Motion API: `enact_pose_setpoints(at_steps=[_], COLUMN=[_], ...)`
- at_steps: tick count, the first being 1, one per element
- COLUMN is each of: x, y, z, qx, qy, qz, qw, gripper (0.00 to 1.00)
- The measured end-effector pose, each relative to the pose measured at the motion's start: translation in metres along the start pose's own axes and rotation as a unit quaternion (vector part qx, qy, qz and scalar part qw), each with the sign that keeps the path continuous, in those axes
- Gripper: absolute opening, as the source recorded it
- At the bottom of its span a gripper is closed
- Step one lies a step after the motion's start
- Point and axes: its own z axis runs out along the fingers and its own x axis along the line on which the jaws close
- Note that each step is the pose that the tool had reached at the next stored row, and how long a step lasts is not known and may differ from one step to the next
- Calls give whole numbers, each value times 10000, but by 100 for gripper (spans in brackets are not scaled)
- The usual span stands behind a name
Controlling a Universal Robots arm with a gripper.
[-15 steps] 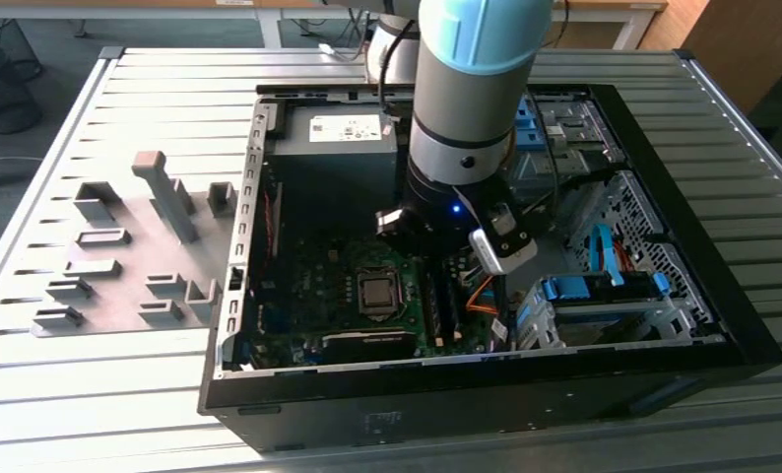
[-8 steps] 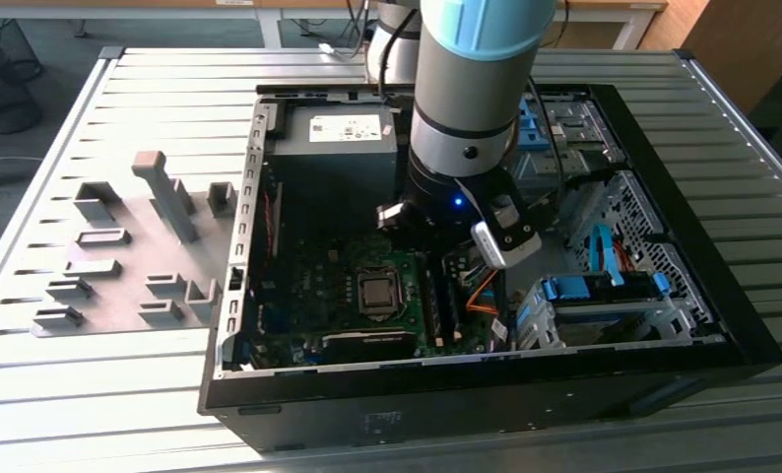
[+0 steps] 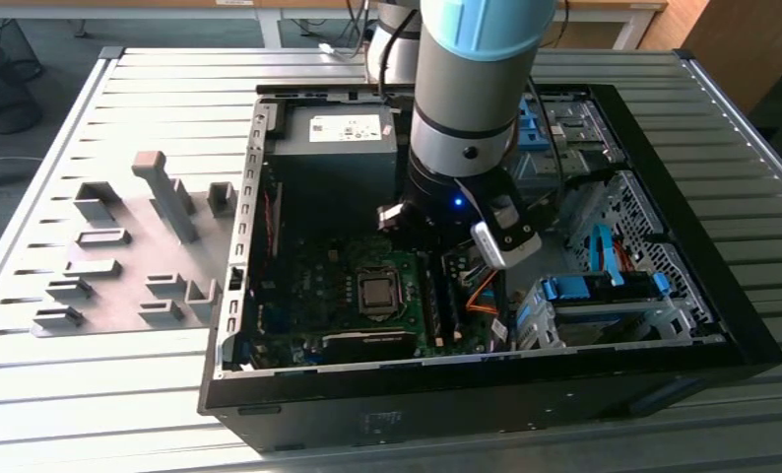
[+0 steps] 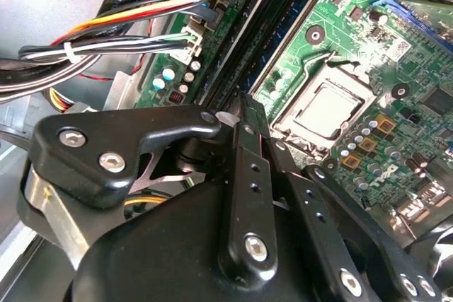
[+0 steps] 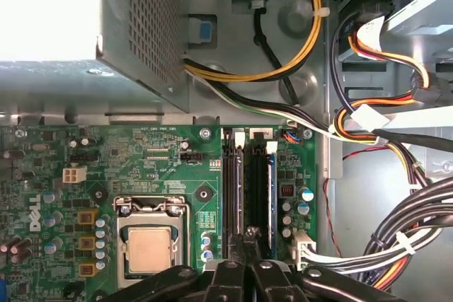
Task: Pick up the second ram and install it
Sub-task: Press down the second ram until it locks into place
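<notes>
My gripper [image 5: 249, 233] is shut, its black fingertips [image 4: 244, 107] pressed together with nothing visible between them. They hover over the black memory slots [image 5: 233, 189] on the green motherboard [image 5: 156, 153]. A thin blue-edged stick, apparently the second ram [image 5: 271, 189], stands on edge in the slot beside them, seen from above. I cannot tell whether the fingertips touch it. In the exterior view the arm's wrist [image 3: 460, 197] reaches down into the open computer case [image 3: 706, 296] above the board.
The processor socket [image 5: 148, 245] lies beside the slots. Bundled cables [image 5: 396, 224] and the power supply [image 5: 85, 26] crowd the case around them. Grey fixture blocks [image 3: 128, 266] stand on the slatted table at the exterior view's left. Blue drive brackets [image 3: 595, 291] sit at its right.
</notes>
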Motion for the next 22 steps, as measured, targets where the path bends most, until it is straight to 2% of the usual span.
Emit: enact_pose_setpoints(at_steps=[12,15,17,20,22], x=[1,1,-1,0,-1], y=[-3,-2,3,1,1], z=[129,135,99,-38,-88], qx=[-5,-1,-23,-11,-10], qy=[2,3,-5,0,0], qz=[0,0,0,0,0], qw=[10000,10000,10000,10000,10000], gripper=[11,11,11,11,11])
